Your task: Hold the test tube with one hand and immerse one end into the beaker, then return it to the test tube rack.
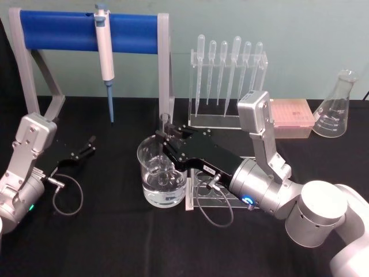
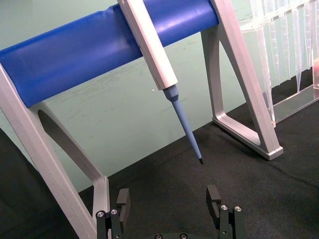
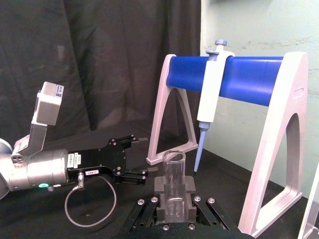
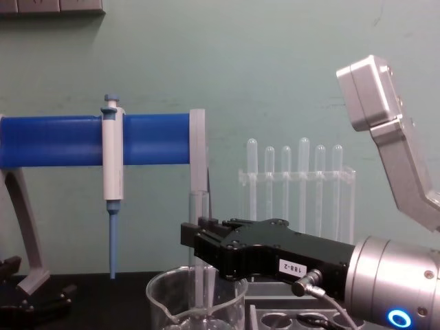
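The test tube (image 1: 165,122) stands upright, a clear glass tube pinched near its middle by my right gripper (image 1: 164,138), which is shut on it. Its lower part reaches down inside the beaker (image 1: 151,190), a wide glass with water in the bottom; whether the tip touches the water I cannot tell. From the chest view the test tube (image 4: 199,213) drops past the right gripper (image 4: 196,240) into the beaker (image 4: 165,302). The right wrist view shows the test tube (image 3: 174,172) held between the pads. My left gripper (image 1: 86,147) rests open at the left of the table, apart from the beaker.
A blue-barred stand (image 1: 57,32) with a white-and-blue pipette (image 1: 105,55) hangs behind. A clear rack of plastic pipettes (image 1: 228,75), a pink box (image 1: 291,115) and a conical flask (image 1: 337,107) stand at the back right. A clear tube rack (image 1: 216,193) lies under my right arm.
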Action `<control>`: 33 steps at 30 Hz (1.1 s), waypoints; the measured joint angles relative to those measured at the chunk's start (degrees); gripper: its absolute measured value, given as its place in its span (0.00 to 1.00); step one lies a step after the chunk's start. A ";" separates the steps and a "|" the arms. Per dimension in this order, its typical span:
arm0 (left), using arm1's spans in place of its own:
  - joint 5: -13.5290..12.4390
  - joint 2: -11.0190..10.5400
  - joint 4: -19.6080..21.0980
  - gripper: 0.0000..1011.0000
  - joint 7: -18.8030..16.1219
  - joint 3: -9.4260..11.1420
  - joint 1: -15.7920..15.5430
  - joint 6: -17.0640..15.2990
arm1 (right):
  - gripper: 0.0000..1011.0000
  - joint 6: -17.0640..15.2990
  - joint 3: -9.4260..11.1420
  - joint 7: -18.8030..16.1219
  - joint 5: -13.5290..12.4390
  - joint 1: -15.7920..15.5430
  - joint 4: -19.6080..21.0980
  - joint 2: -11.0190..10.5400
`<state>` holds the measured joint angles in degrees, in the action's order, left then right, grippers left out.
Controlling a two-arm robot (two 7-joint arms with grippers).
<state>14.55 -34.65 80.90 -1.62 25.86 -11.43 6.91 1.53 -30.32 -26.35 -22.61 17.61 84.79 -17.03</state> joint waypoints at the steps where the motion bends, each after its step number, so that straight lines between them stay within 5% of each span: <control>1: 0.00 0.00 0.00 0.99 0.00 0.00 0.00 0.00 | 0.22 0.00 0.00 0.00 0.00 0.00 0.00 0.00; 33: 0.00 0.00 0.00 0.99 0.00 0.00 0.00 0.00 | 0.22 0.00 0.00 0.00 0.00 0.00 0.00 0.00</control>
<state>14.55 -34.65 80.90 -1.62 25.86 -11.43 6.91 1.53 -30.31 -26.35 -22.61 17.62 84.79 -17.03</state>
